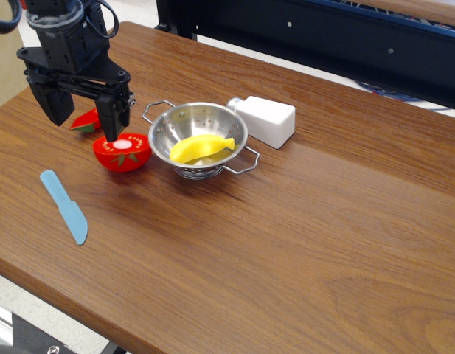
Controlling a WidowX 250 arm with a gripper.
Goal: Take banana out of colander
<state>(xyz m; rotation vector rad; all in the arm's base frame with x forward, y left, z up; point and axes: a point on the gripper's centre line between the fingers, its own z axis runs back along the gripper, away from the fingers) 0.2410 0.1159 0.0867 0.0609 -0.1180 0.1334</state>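
Banana (200, 147) inside colander (162, 126) — gripper (85, 114) apart at left, jaws spread, empty — no legible writing anywhere

A red tomato half (122, 151) lies cut face up on the wooden table (301, 221). A light blue toy knife (65, 206) lies near the tomato half's front left, a red chili piece (85, 121) behind it, and a white rectangular shaker (265, 121) well to its right.

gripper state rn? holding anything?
Gripper: open, holding nothing, above the tomato half, left of the colander. Banana lies in the colander, untouched.
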